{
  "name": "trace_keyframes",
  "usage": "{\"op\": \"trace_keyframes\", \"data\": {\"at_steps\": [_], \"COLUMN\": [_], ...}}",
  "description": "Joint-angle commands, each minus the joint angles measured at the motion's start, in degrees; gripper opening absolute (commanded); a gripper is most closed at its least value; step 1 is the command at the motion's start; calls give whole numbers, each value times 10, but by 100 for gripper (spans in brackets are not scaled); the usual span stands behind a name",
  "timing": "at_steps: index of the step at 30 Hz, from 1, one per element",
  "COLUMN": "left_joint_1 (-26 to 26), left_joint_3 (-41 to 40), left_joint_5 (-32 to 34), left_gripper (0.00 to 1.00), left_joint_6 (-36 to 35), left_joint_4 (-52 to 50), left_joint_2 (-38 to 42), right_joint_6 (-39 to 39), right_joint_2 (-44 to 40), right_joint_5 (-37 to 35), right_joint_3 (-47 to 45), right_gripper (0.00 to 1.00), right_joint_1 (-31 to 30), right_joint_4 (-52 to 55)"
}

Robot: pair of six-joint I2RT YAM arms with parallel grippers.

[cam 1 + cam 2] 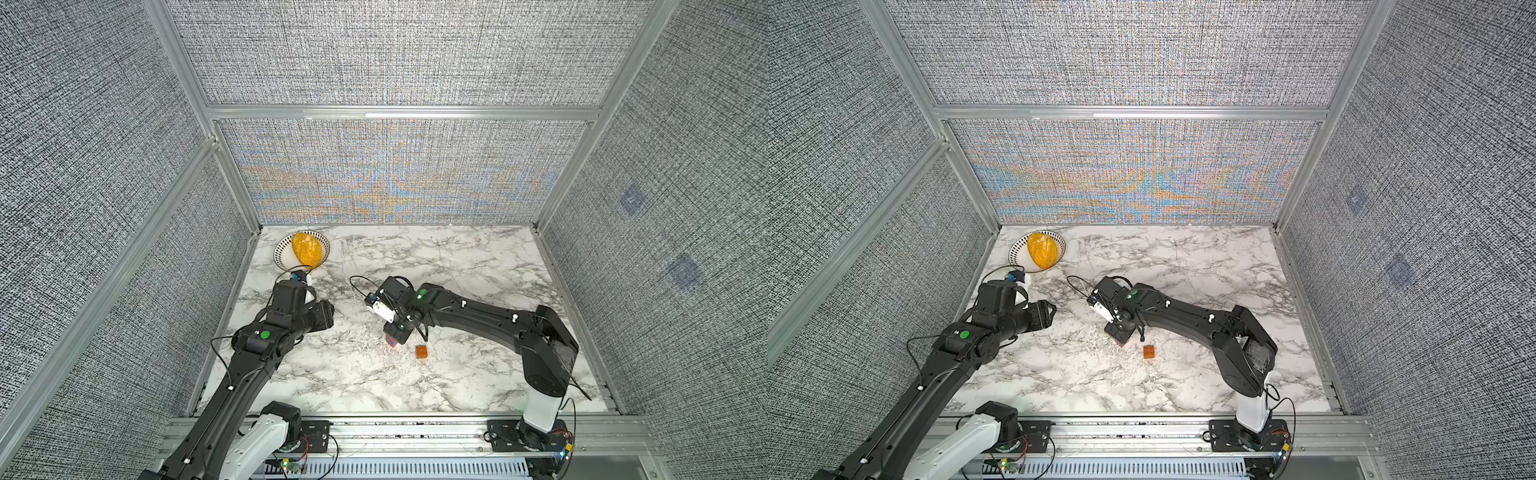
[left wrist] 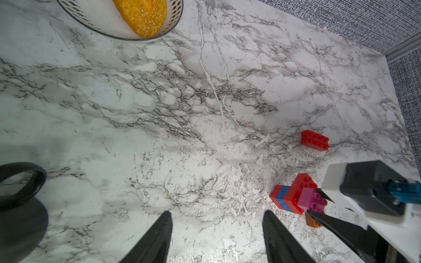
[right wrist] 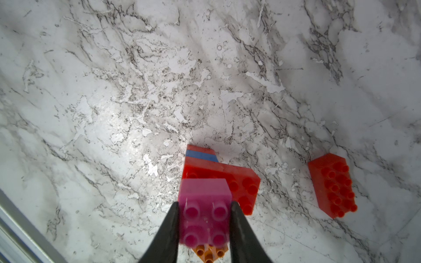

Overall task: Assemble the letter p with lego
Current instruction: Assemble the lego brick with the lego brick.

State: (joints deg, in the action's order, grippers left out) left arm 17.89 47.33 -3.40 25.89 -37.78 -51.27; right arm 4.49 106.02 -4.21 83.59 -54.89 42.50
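My right gripper (image 3: 205, 205) is shut on a pink lego brick (image 3: 205, 211). It holds the brick over one end of a long red brick (image 3: 243, 182). That red brick tops a small cluster with a blue layer (image 3: 200, 156), the letter p (image 2: 289, 197); I cannot tell whether the pink brick touches it. In both top views the cluster (image 1: 392, 341) (image 1: 1121, 343) peeks out under this gripper. An orange brick (image 1: 422, 351) (image 1: 1149, 351) lies just beside it. A second long red brick (image 2: 315, 140) lies loose nearby, hidden in both top views. My left gripper (image 2: 217, 213) is open and empty, off to the left.
A patterned bowl (image 1: 279, 255) with a yellow spongy lump (image 1: 306, 248) stands at the back left corner, near my left arm (image 1: 291, 299). Fabric walls and aluminium rails enclose the marble table (image 1: 457, 266) on three sides.
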Motion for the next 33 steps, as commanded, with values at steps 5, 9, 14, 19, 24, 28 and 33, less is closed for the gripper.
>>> {"op": "trace_keyframes", "data": {"at_steps": [5, 9, 14, 19, 24, 28, 33], "left_joint_1": [0, -1, -1, -1, -1, -1, -1], "left_joint_3": [0, 0, -1, -1, -2, -3, -3], "left_joint_5": [-3, -4, -6, -7, -7, -10, -10], "left_gripper": [65, 65, 65, 65, 66, 65, 66], "left_joint_6": [-3, -3, -3, -3, -3, -3, -3], "left_joint_4": [5, 5, 7, 7, 8, 8, 8], "left_joint_2": [0, 1, 1, 2, -1, -3, -2], "right_joint_6": [-17, -25, -35, -40, -34, -32, -31], "right_joint_2": [4, 6, 7, 5, 9, 16, 18], "right_joint_5": [-3, -6, -17, -19, -19, -17, -18], "right_joint_3": [-5, -9, -14, -20, -28, -40, -51], "right_gripper": [13, 13, 12, 12, 12, 12, 12], "right_joint_1": [-2, -2, -2, -2, -5, -5, -7], "right_joint_4": [-6, -10, -11, -12, -2, 4, 17]}}
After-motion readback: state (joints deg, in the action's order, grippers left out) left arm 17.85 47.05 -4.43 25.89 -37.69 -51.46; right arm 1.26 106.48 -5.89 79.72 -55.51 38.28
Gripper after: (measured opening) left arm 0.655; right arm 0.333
